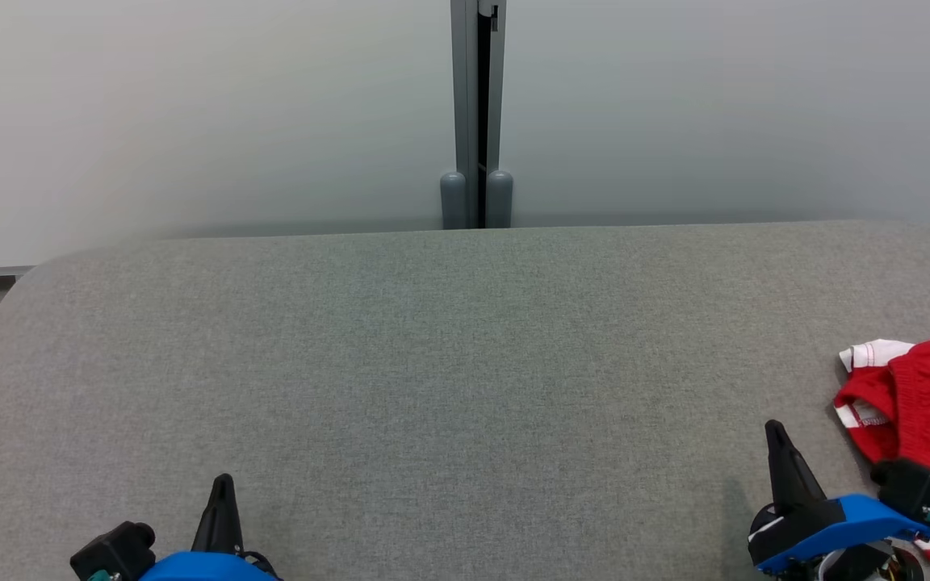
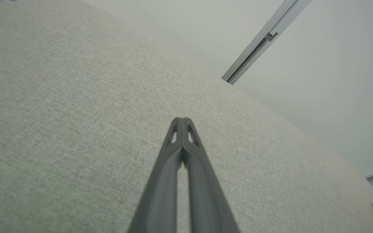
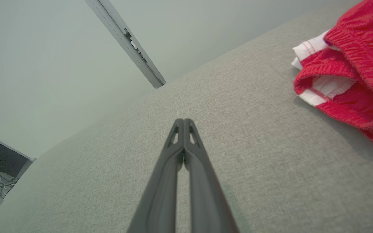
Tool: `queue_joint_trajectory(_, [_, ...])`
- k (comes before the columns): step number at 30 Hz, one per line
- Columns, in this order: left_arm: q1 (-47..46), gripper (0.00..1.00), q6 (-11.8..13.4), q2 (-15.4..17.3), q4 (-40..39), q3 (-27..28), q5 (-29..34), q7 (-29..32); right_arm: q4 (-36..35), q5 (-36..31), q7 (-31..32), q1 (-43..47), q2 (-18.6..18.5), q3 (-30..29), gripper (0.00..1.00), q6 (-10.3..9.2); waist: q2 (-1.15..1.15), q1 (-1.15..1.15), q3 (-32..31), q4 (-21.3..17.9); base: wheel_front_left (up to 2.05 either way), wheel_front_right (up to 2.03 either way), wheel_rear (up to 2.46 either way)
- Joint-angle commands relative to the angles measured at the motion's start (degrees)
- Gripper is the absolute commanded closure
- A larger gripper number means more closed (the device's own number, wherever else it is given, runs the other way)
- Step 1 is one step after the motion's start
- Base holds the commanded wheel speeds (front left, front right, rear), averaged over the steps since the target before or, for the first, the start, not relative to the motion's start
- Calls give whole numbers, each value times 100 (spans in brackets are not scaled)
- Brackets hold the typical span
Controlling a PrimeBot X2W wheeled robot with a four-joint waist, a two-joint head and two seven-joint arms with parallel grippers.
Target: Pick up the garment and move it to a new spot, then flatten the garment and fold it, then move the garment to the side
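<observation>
At right edge of table (image 1: 465, 355): red shorts with white trim (image 1: 929, 387), bunched, gathered band gaping, partly cut off by the head view's edge. Just beside them, right gripper (image 1: 773, 428); well apart, low over bare grey cloth, left gripper (image 1: 223, 482). Jaws of both pressed together, holding nothing. Judgement: scene fits a heap awaiting pickup or a garment set aside after folding; folds cannot be checked, most of it hidden. If a grasp is due: part jaws first, pinch the gathered band through both layers, lift slowly so thin fabric does not slip.
</observation>
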Motion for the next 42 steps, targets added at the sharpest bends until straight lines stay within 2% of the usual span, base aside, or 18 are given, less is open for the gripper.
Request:
queue_joint_trajectory(1, [-191, 100, -26, 9, -131, 59, -224, 46, -146, 243, 52, -14, -24, -24, 100, 1, 0, 0, 1, -3, 0, 0, 0])
queue_joint_trajectory(21, [-315, 100, -135, 12, -409, 278, -1824, 455, -496, 1898, 461, 26, -27, -112, 100, 1, 0, 0, 11, -36, 0, 0, 0])
queue_joint_trajectory(42, [-417, 100, -221, 14, -633, 458, -3132, 788, -779, 3253, 794, 67, -30, -186, 100, 1, 0, 0, 22, -70, 0, 0, 0])
